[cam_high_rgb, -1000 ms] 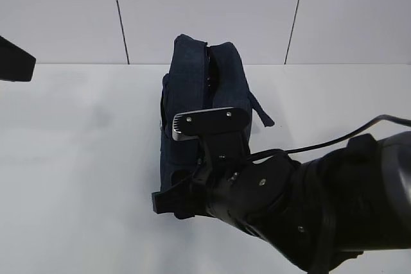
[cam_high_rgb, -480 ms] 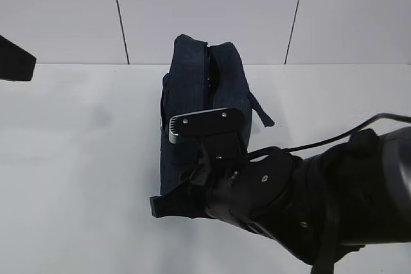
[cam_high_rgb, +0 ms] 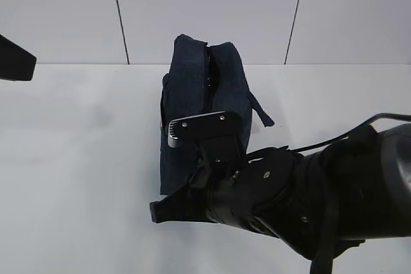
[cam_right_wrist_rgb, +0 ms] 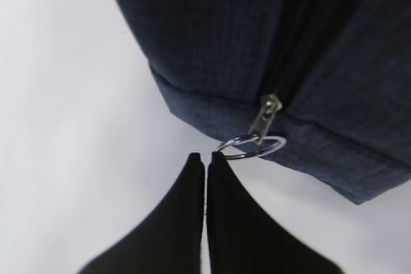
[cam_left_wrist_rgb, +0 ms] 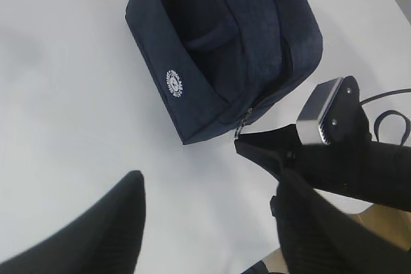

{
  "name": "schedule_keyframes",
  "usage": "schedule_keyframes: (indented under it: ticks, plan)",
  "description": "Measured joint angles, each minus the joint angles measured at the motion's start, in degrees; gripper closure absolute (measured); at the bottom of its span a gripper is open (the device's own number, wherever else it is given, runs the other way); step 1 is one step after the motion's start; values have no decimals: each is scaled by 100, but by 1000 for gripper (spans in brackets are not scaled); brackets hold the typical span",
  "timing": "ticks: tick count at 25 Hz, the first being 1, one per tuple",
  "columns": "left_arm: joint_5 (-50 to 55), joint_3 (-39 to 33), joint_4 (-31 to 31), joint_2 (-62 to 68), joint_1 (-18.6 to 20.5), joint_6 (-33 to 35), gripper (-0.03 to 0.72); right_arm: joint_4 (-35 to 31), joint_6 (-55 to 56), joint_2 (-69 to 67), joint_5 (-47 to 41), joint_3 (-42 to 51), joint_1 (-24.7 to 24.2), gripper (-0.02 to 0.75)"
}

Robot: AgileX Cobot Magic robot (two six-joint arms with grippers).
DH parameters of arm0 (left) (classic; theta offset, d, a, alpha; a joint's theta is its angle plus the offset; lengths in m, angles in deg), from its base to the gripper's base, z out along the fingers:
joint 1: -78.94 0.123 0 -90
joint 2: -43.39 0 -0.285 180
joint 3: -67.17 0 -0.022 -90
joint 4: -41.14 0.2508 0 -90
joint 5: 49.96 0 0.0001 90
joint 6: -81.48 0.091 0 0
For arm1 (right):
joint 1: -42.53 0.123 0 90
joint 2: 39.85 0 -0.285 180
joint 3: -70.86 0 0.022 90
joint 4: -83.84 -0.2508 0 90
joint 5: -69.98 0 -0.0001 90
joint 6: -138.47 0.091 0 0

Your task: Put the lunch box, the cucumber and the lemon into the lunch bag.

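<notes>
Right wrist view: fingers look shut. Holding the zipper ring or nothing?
The zipper ring. The right gripper is shut with its tips on the edge of the silver ring pull on the lunch bag; the ring is held at the fingertips.

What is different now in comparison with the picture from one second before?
The right gripper has drawn slightly back toward the camera, away from the lunch bag, and has shut. In the right wrist view its tips meet on the edge of the ring pull; the ring pull appears to be held. The bag, the table and the left gripper stayed as they were.
</notes>
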Motion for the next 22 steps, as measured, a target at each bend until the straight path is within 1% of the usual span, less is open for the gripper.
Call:
schedule_keyframes:
  ticks: [8, 12, 17, 22]
  plan:
    - [0, 0, -13, 0, 0, 0, 239, 11, -480, -4, 156, 0, 0, 717]
    - [0, 0, -13, 0, 0, 0, 239, 21, -1014, -4, 156, 0, 0, 717]
    - [0, 0, -13, 0, 0, 0, 239, 18, -1547, -13, 53, 0, 0, 717]
    - [0, 0, -13, 0, 0, 0, 239, 18, -1778, -13, -237, 155, 0, 717]
